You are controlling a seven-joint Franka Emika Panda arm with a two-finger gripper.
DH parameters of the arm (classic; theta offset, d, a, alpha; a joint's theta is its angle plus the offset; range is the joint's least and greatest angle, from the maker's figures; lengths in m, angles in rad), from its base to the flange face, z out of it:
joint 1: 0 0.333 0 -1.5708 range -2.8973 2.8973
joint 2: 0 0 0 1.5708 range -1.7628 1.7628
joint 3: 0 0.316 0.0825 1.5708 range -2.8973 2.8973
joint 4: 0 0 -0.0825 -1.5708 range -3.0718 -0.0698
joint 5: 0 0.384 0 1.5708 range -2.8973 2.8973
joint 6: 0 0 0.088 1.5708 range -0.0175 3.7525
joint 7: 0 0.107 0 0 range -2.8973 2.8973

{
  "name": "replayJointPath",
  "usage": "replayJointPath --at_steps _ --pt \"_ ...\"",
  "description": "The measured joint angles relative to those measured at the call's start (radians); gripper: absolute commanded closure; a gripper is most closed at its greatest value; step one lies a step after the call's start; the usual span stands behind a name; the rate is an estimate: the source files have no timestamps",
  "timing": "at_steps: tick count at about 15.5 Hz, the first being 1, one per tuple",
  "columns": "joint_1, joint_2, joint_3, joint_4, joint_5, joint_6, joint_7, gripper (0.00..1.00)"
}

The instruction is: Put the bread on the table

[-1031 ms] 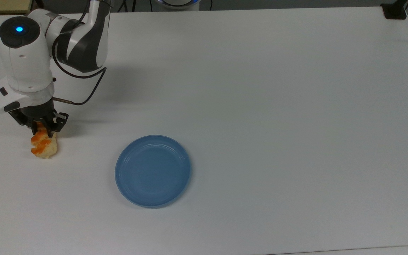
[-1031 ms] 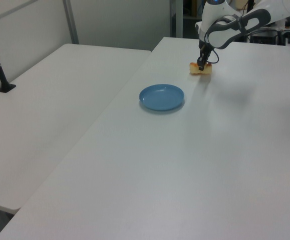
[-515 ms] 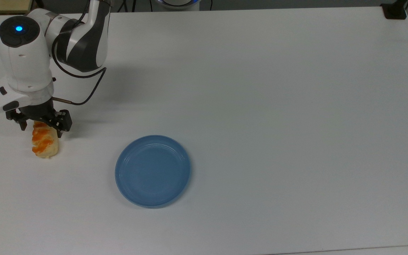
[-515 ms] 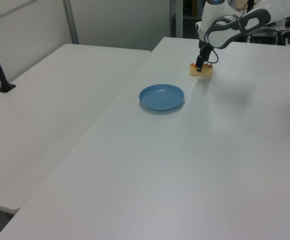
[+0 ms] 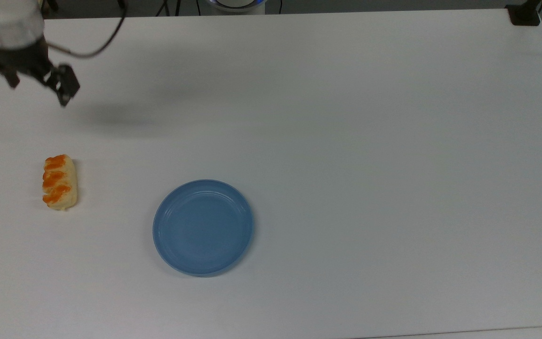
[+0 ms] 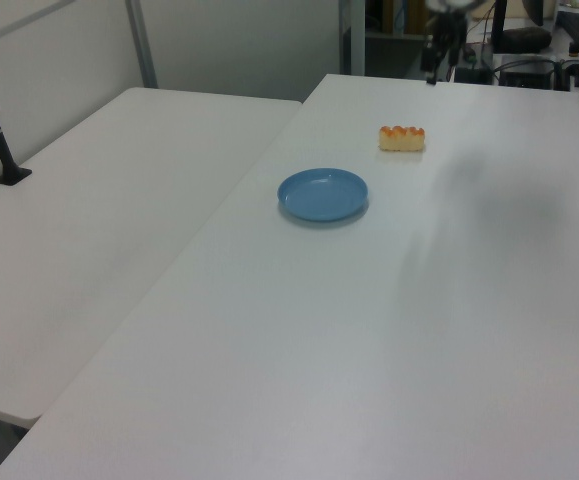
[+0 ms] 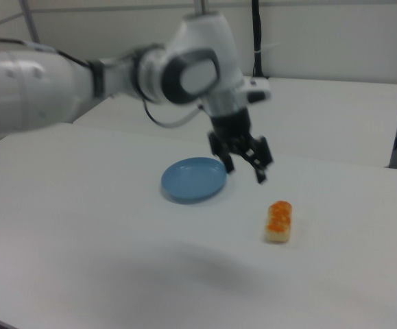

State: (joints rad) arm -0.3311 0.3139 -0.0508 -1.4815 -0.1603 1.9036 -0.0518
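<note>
while the gripper [image 7: 244, 164] hangs spread and empty, bread [image 5: 59, 182] on table [image 5: 346, 117], beside blue plate [image 5: 203, 227]

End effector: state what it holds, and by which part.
Nothing. The end effector is open and lifted clear; the bread lies free on the table.

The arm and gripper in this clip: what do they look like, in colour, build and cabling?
The arm is made of rounded glossy white shells with dark grey to black bands at the joints. A thin black cable loops from the wrist region. The gripper is black, with two blocky black fingers under a white wrist housing. No markings are legible on it.
</note>
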Motion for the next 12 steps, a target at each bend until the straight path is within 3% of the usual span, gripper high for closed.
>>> replayJointPath --at_steps 3,6,10,12 --pt "0.007 -0.14 0.002 -0.005 0.082 -0.147 0.061 0.0" --pt "0.031 -0.231 0.005 -0.011 0.101 -0.228 0.132 0.0" --pt "0.116 -0.286 -0.001 -0.022 0.101 -0.296 0.251 0.0" --pt "0.192 -0.291 -0.04 -0.028 0.101 -0.297 0.25 0.0"
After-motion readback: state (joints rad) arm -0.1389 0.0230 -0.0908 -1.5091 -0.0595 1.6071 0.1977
